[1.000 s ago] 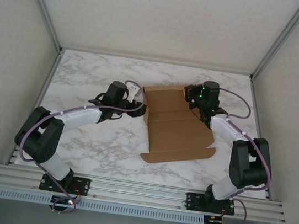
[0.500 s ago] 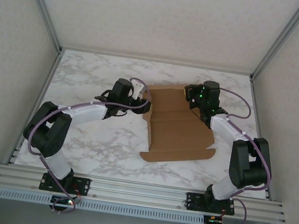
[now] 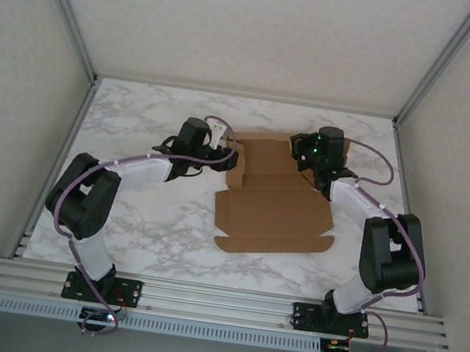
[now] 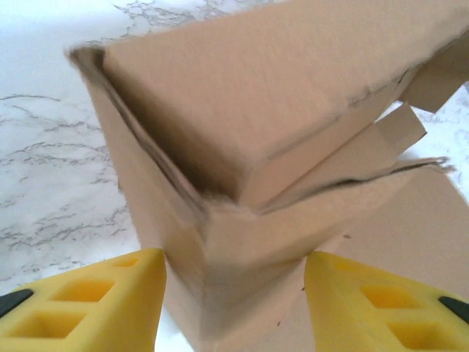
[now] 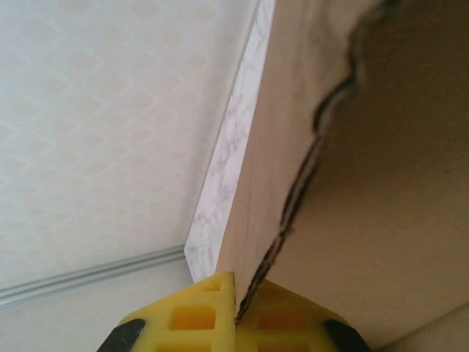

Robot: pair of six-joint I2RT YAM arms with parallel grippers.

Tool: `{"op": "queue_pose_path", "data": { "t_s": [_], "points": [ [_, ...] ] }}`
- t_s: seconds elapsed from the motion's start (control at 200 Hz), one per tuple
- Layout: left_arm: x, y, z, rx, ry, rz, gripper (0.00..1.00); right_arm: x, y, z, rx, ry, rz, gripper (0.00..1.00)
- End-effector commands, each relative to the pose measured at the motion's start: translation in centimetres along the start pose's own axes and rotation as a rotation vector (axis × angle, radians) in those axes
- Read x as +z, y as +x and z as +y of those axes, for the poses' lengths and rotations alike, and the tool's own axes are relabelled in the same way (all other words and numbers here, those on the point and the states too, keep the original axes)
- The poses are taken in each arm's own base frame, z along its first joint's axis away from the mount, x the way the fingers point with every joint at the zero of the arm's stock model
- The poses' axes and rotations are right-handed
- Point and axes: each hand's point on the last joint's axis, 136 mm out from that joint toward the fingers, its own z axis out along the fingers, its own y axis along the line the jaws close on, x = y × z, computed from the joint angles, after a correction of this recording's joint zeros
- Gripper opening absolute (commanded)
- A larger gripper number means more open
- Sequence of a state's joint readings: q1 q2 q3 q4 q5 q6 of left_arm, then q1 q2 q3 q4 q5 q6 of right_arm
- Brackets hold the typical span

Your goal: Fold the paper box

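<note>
The paper box (image 3: 273,216) is a brown cardboard sheet lying mid-table, its near part flat and its far part folded up. My left gripper (image 3: 230,162) is at the box's far left corner. In the left wrist view a folded-up corner of the paper box (image 4: 256,110) stands between the yellow fingers (image 4: 110,301); the left gripper (image 4: 234,264) is held half-wide around it. My right gripper (image 3: 298,148) is at the far right corner. In the right wrist view the right gripper (image 5: 236,286) is shut on a raised flap edge of the paper box (image 5: 366,183).
The marble table (image 3: 142,215) is boxed in by pale walls (image 3: 16,110) on three sides, with metal posts (image 3: 68,21) at the back corners. A metal rail (image 3: 217,300) carries both arm bases along the near edge.
The left gripper has moved right and farther back onto the box's left corner. The tilted sheet has come down flatter, its near edge shifted left. The right gripper has held its place.
</note>
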State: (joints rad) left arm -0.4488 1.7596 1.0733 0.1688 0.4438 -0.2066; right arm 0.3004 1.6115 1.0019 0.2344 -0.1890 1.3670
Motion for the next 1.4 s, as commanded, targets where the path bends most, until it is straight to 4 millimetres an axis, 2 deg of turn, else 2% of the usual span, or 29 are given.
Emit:
{"op": "queue_pose_path", "data": {
  "t_s": [0.0, 0.135, 0.335, 0.486, 0.941, 1.142, 1.357, 1.392],
  "points": [
    [0.4, -1.7, 0.7, -0.035, 0.042, -0.05, 0.52, 0.7, 1.9, -1.3, -0.017, 0.097, 0.093, 0.0],
    [0.8, -1.7, 1.5, -0.046, 0.039, -0.043, 0.52, 1.0, 1.9, -1.2, -0.006, 0.112, 0.093, 0.0],
    [1.3, -0.5, 1.1, -0.04, 0.046, -0.015, 0.52, 0.7, 1.7, -0.8, -0.018, 0.084, 0.078, 0.0],
    [0.7, 0.3, 0.2, -0.009, 0.034, -0.017, 0.53, 0.4, 1.6, -0.7, -0.024, 0.063, 0.068, 0.0],
    [-1.5, 2.6, -0.7, 0.067, -0.063, -0.034, 0.55, -3.0, 1.4, -0.3, -0.066, -0.062, -0.014, 0.0],
    [-2.5, 2.6, 0.4, 0.082, -0.147, -0.077, 0.56, -3.8, 1.7, -0.4, -0.074, -0.098, -0.015, 0.0],
    [-2.8, 3.6, 1.6, 0.059, -0.205, -0.107, 0.58, -4.3, 1.9, -0.9, -0.08, -0.102, -0.017, 0.0],
    [-2.9, 3.2, 1.5, 0.062, -0.2, -0.136, 0.58, -4.3, 2.0, -1.0, -0.081, -0.101, -0.016, 0.0]
  ]
}}
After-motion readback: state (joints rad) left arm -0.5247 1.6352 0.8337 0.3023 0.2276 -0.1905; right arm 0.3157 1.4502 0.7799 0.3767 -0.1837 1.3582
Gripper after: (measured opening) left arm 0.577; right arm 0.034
